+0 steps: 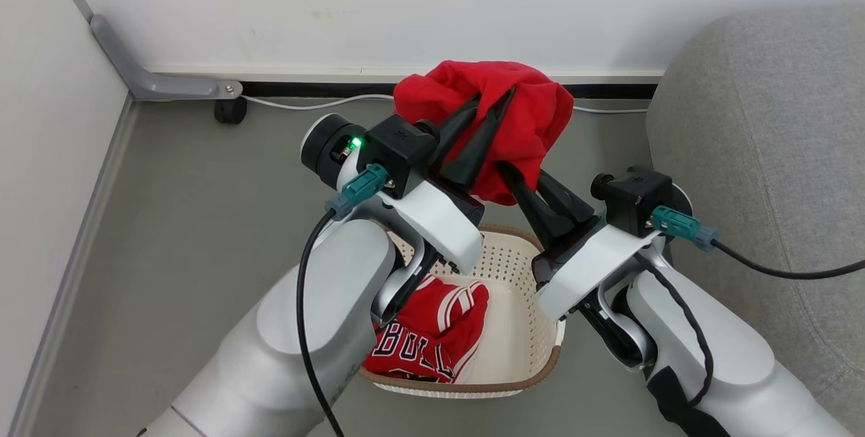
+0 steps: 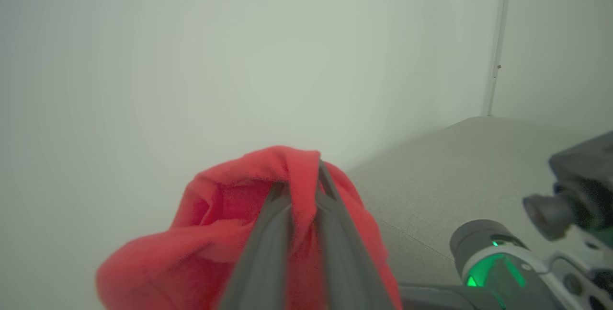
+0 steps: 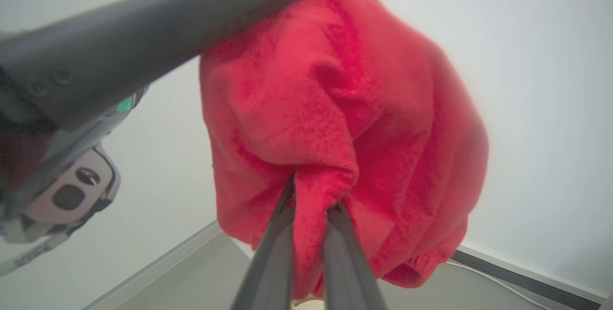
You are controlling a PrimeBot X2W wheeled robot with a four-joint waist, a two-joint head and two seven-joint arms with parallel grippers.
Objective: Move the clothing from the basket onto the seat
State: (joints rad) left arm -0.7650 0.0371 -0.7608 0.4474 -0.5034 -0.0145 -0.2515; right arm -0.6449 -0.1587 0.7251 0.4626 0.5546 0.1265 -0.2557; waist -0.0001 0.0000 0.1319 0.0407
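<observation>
Above the cream perforated plastic basket [image 1: 520,275], the left pincer [image 1: 497,94] and right pincer [image 1: 517,177] each pinch the plain soft red garment [image 1: 540,106], held aloft. A red lettered jersey [image 1: 432,336] lies in the basket, and the grey woven seat [image 1: 763,119] stands beside it.

Grey floor [image 1: 189,221] bears the basket [image 1: 524,268] beside the seat [image 1: 763,153].

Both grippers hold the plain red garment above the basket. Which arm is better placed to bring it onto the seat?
Probably the right. The right gripper is shut on the plain red garment and lies nearer the seat; the left gripper grips it too, but farther away.
</observation>
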